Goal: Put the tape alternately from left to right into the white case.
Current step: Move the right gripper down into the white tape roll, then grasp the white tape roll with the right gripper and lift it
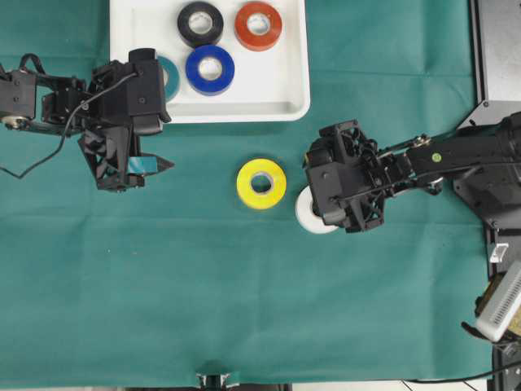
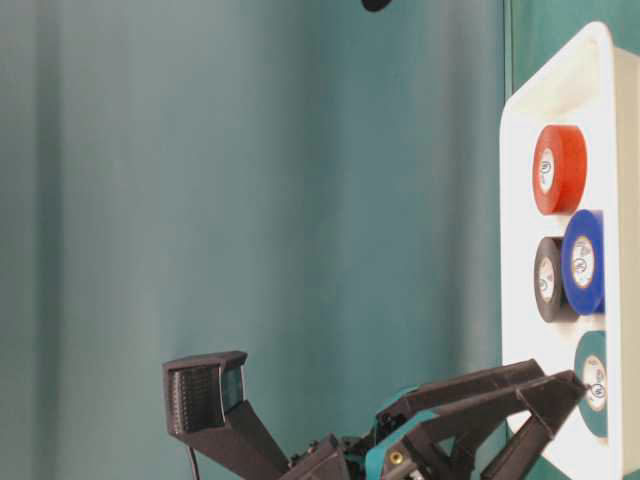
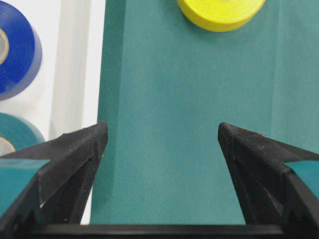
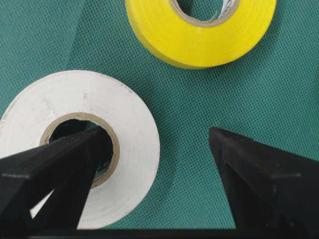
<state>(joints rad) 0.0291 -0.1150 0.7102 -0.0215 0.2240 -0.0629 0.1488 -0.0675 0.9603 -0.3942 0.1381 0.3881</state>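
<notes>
Nearest to us, in the lower left of the right wrist view, our right pincer [image 4: 157, 164] stands wide open over the white roll [image 4: 79, 149]. One finger [image 4: 55, 164] points into the roll's cardboard core and the other hangs over bare cloth to the right, so the roll's wall sits between them. We judge this is the setup for a pinch across that wall. Nothing is gripped yet. In the overhead view the white roll peeks out from under this pincer, right of centre.

Just beyond it lies the yellow roll [image 1: 261, 183], flat on the green tabletop [image 1: 244, 301] near the middle of the frame, close beside the white one but not touching it. Both are outside the case.

Further off, at the left of the overhead view, our left pincer [image 1: 151, 165] is fully open and empty, hovering just below the case's rim. We reckon it waits there for its turn at the yellow roll.

Farthest, at the top, the white case [image 1: 285, 90] holds four rolls: teal [image 1: 169, 75], half hidden under the left arm, blue [image 1: 210, 69], black [image 1: 200, 23] and red [image 1: 259, 25].
</notes>
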